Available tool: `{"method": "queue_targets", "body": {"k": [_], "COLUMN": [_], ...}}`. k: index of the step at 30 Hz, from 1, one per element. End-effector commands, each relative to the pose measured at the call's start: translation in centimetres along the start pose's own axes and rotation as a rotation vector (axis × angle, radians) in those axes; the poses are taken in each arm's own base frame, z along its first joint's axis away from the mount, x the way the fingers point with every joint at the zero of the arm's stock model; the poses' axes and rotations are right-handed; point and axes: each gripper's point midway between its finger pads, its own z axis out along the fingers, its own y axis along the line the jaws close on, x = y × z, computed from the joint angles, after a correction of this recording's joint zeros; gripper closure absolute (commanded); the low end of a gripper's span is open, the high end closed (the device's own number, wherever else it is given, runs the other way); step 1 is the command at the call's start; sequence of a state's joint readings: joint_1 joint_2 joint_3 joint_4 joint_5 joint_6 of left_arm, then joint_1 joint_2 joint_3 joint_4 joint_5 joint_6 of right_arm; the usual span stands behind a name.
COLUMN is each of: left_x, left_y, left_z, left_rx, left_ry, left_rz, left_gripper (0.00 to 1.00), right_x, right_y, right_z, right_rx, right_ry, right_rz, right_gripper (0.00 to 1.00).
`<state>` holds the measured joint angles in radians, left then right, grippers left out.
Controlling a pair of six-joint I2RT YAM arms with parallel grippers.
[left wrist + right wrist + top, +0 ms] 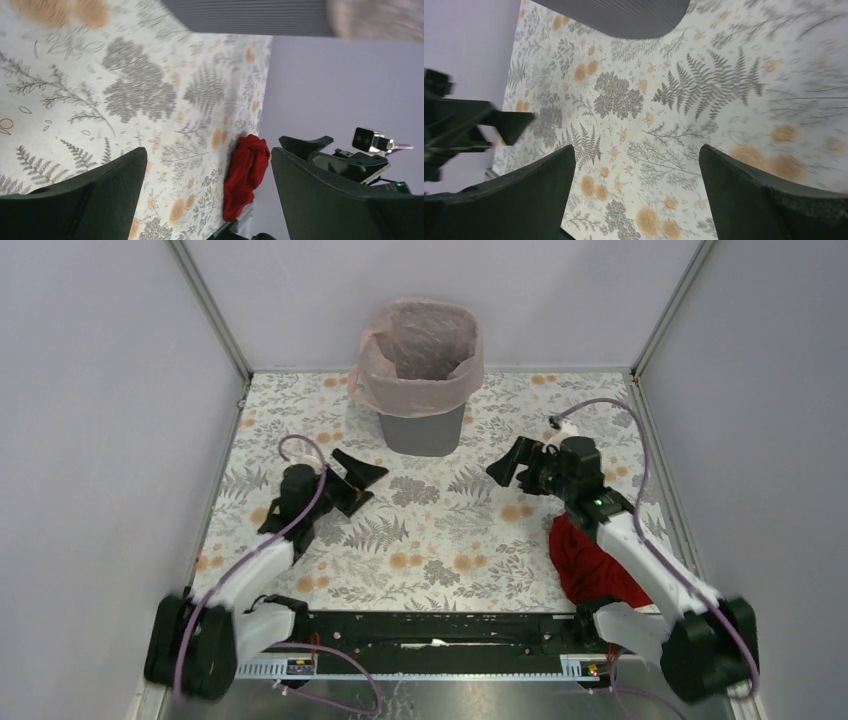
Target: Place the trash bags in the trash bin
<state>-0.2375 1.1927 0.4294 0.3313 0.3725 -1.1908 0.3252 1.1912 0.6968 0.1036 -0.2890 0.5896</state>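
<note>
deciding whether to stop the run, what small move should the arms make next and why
Probably just pull both arms back a little. The trash bag already lines the trash bin, its edge folded over the rim, and the left gripper and right gripper are open, empty and apart from it.

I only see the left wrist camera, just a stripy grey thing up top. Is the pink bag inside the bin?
Observer: Yes. The thin pale-pink plastic bag lines the dark grey mesh wastebasket, its edge folded over the rim.
Operator: Is the other hand holding anything?
Observer: No. The right gripper is open, with only the flowery tablecloth between its fingers.
Operator: Where's my hand from the bin?
Observer: The left gripper is off to the wastebasket's near-left, not touching it.
</note>
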Motion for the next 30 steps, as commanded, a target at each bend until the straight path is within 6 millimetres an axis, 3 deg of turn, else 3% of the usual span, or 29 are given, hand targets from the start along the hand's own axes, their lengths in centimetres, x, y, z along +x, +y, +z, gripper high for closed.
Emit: {"method": "queue_targets", "body": {"k": [1, 5, 9, 13, 16, 20, 25, 30], "left_x": [-2.8, -4.7, -3.1, -2.2, -2.6, -2.5, -2.4, -2.8], "left_y": [-5.2, -12.8, -19.2, -23.5, -25.3, -26.1, -26.1, -26.6], "left_z": [-6.7, -13.4, -18.6, -23.2, -26.1, -28.9, -29.2, -28.9], "left_rx": [0.004, 0.127, 0.351, 0.488, 0.506, 0.542, 0.557, 0.536], "left_ry": [-0.188, -0.353, -0.384, -0.441, -0.523, -0.602, -0.615, -0.602], "left_rz": [0.281, 0.504, 0.606, 0.697, 0.754, 0.771, 0.777, 0.785], "left_gripper": [0.01, 0.01, 0.01, 0.01, 0.01, 0.01, 0.01, 0.01], "right_x": [-0.9, -4.1, -6.5, -7.9, -8.6, -9.1, -9.3, -9.4], "right_y": [-1.0, 3.1, 7.8, 10.8, 11.5, 11.9, 11.7, 11.8], "right_z": [-8.7, -15.0, -20.4, -24.6, -26.5, -28.2, -28.9, -27.9], "right_rx": [0.186, 0.115, -0.016, -0.103, -0.096, -0.085, -0.078, -0.103], "right_ry": [-0.048, -0.229, -0.367, -0.465, -0.500, -0.533, -0.570, -0.578], "right_rz": [-0.194, -0.218, -0.182, -0.226, -0.284, -0.321, -0.329, -0.324], "right_gripper": [0.00, 0.00, 0.00, 0.00, 0.00, 0.00, 0.00, 0.00]}}
